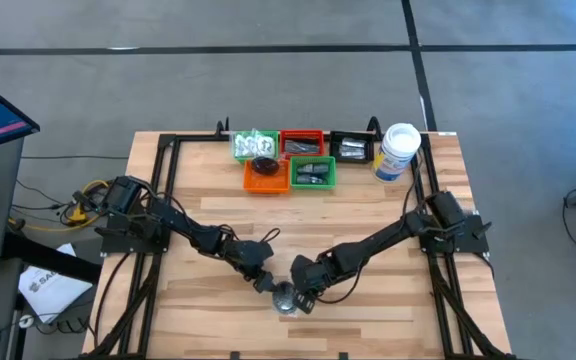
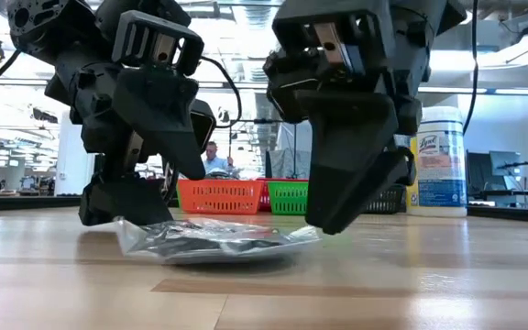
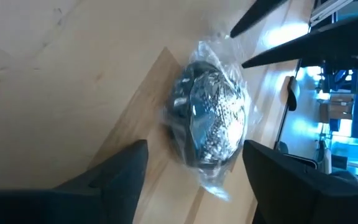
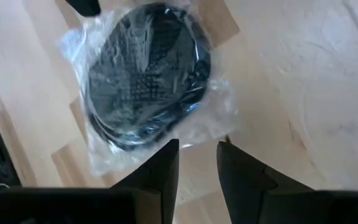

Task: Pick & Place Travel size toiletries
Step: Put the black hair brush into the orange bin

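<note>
Hand-over or release step, apparently: bagged black round piece (image 1: 286,298) lying flat on the desk (image 1: 388,290), low centre of the high view. Left end effector (image 1: 262,282) spread wide beside it; right end effector (image 1: 300,292) narrowly parted at the bag's edge, seemingly empty. Next: pinch the bag, lift toward the trays (image 1: 290,160) at upper centre.

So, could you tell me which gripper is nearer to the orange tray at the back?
Left. The left gripper hovers open over the bagged black piece, slightly closer to the orange tray; the right gripper sits farther forward.
</note>
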